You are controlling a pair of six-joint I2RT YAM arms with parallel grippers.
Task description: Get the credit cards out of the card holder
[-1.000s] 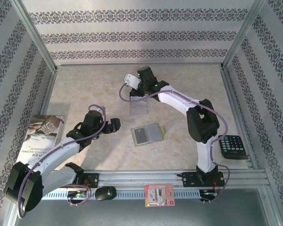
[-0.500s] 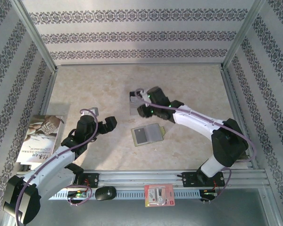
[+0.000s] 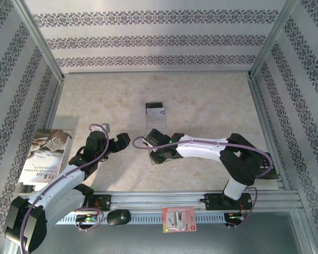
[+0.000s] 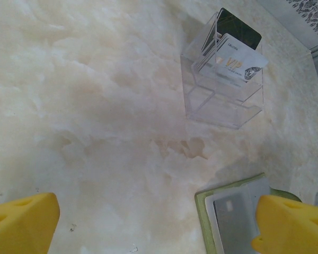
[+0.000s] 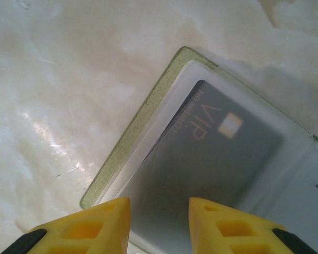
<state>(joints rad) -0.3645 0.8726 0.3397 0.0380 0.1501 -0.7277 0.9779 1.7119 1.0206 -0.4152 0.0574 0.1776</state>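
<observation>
The olive-green card holder lies open on the marble table. A silver-grey credit card marked VIP sits in its greyish pocket. My right gripper hovers low over that card, open, its yellow fingertips straddling the card's near end without holding it. In the top view the right gripper covers most of the holder. My left gripper is open and empty just left of the holder, and shows in the top view as the left gripper. Two more cards stand in a clear acrylic stand.
A booklet lies at the table's left edge. A black mouse and a red-and-white packet rest on the front rail. Metal frame posts and patterned walls close in the table on three sides.
My right arm has swung from the acrylic stand at the back down to the card holder, leaving a card in the stand. The left gripper has barely shifted.
</observation>
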